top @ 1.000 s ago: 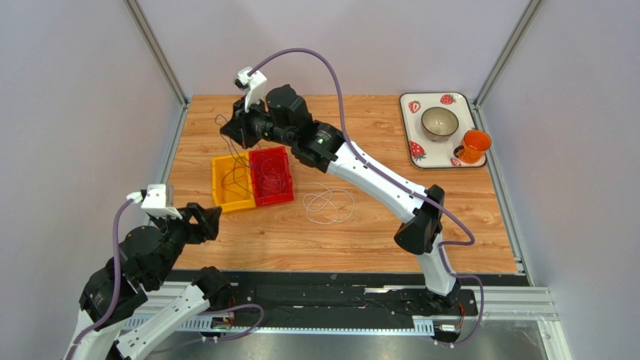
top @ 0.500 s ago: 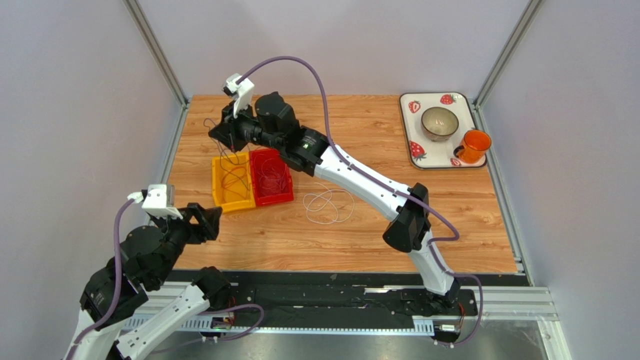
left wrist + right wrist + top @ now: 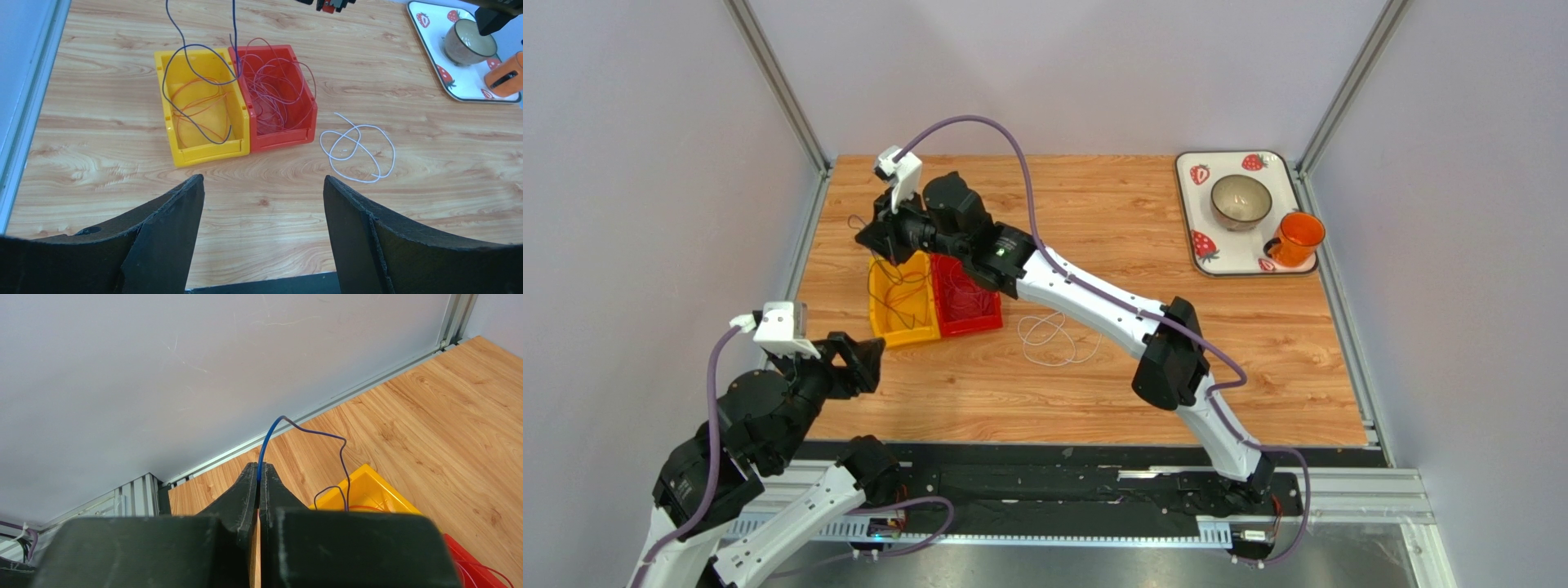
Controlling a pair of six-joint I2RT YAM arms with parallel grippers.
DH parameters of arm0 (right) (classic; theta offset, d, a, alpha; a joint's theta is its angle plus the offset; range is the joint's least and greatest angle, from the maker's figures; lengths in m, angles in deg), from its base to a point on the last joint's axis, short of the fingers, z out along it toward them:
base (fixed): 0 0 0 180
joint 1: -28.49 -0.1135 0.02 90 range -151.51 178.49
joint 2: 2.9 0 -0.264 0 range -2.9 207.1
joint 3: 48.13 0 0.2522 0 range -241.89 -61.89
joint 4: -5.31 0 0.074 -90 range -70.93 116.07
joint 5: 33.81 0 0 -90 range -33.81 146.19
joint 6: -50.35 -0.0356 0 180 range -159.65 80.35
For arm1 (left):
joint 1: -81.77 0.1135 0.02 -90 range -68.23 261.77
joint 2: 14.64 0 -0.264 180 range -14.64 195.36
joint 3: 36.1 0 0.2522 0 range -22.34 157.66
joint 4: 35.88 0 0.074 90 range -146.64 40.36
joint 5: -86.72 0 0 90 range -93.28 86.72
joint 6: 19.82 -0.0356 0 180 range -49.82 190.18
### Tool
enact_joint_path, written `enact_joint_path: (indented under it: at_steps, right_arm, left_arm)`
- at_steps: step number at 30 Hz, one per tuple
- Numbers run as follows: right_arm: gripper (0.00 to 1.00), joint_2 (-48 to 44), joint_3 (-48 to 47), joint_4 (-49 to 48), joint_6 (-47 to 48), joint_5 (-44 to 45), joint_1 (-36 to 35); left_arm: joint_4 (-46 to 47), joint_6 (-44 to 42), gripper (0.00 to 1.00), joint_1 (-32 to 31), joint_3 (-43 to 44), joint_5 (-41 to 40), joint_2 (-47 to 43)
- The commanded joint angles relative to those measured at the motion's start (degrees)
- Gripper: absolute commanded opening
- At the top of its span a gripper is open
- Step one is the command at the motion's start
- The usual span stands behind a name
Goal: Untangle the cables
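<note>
A thin dark blue cable (image 3: 270, 432) is pinched in my right gripper (image 3: 259, 468), which is shut on it above the yellow bin (image 3: 901, 304). The cable hangs down (image 3: 233, 24) and loops into that bin, over orange cables (image 3: 196, 101). The red bin (image 3: 279, 98) beside it holds a tangle of pale purple and red cables (image 3: 276, 79). A white cable (image 3: 359, 150) lies coiled on the wood to the right of the bins. My left gripper (image 3: 261, 180) stands open and empty, above the table in front of the bins.
A strawberry-print tray (image 3: 1192, 208) at the back right carries a bowl (image 3: 1241, 200) and an orange cup (image 3: 1296, 237). Grey walls and metal rails (image 3: 808, 233) close the table's left, back and right sides.
My right arm has swung left and slightly nearer with the blue cable, from behind the yellow bin to over its back left corner. The left arm has not moved.
</note>
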Motion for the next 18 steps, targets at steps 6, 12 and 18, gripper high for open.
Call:
enact_joint_path:
  at_steps: [6,12,18]
  right_arm:
    - [0.00,-0.24,4.07,-5.17,-1.38,1.10,-0.19]
    - [0.00,-0.95,8.81,-5.79,-3.05,-0.22,-0.10]
    - [0.00,-3.32,16.37,-8.15,-4.28,0.83,0.51]
  left_arm:
    - [1.51,-0.62,0.79,0.01,-0.41,0.11,-0.06]
    - [1.60,-0.71,0.79,0.01,-0.41,0.37,0.20]
    - [1.68,-0.80,0.79,0.27,-0.50,0.73,0.38]
